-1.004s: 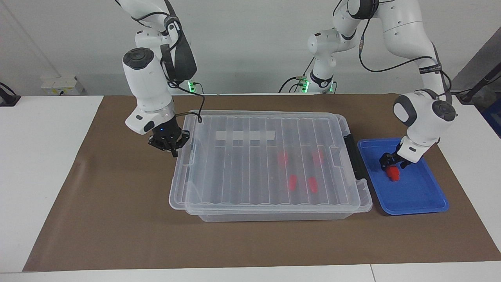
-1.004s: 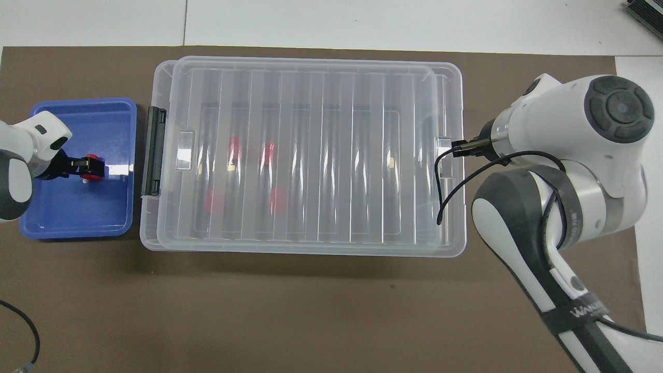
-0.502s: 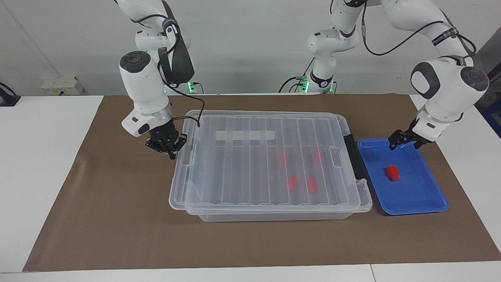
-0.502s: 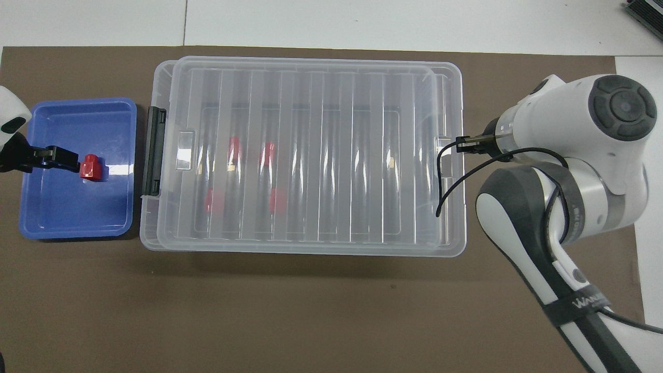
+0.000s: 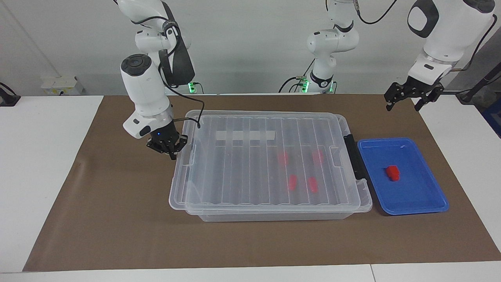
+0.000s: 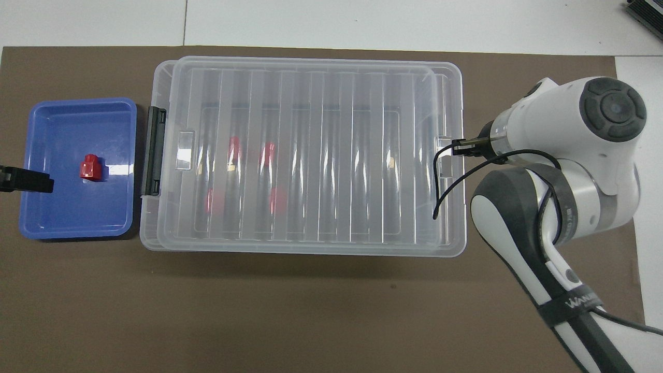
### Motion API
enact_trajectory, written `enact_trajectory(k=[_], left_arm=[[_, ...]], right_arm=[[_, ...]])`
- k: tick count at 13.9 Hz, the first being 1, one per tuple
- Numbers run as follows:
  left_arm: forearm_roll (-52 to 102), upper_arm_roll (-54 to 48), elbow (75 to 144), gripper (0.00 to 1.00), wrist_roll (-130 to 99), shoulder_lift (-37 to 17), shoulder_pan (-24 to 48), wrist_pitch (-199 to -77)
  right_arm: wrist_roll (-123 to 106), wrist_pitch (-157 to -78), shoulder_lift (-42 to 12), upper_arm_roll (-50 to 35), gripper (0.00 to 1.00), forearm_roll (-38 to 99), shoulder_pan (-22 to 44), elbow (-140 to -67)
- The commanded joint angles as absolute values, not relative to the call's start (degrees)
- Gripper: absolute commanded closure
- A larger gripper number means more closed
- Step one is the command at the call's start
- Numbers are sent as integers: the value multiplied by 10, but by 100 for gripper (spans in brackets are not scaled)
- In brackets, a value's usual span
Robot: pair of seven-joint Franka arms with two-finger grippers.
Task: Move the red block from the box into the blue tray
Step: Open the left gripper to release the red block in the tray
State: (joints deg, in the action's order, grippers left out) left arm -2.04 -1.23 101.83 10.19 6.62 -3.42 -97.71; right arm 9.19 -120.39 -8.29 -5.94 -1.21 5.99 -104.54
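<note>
One red block (image 5: 392,172) lies loose in the blue tray (image 5: 422,200), also seen in the overhead view as block (image 6: 91,168) and tray (image 6: 67,220). The clear box (image 5: 266,213) has its ribbed lid (image 6: 311,155) on, and several more red blocks (image 5: 291,182) show through it. My left gripper (image 5: 403,105) is open and empty, raised high over the mat at the left arm's end; only its tip (image 6: 23,180) shows from overhead. My right gripper (image 5: 167,145) is low at the lid's edge at the right arm's end of the box, also in the overhead view (image 6: 462,147).
A black handle bar (image 5: 354,156) sits on the box's end beside the tray. A white tape strip (image 5: 244,135) is on the lid. A brown mat (image 5: 117,219) covers the table. A black cable (image 6: 440,176) hangs from my right wrist over the lid.
My left gripper let go of the red block in the tray, then rose high and drew back toward the robots. The block stays in the tray. My right gripper barely shifted.
</note>
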Motion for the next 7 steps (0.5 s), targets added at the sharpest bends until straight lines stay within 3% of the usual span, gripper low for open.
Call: enact_trajectory(k=[1,4,7], left_arm=[[-24,-9,1029,0,105,62,-24,-973],[-24,-6,1029,0,101,64,35,-979],[-24,-4,1021,0,101,60,45,-966]], right_arm=[[103,-1212,-79,-62,100,-4,71,-1053],[111,-1213,-79,-62,100,-4,80,-1054],[111,-1213,-79,-62,100,-4,82,-1053]])
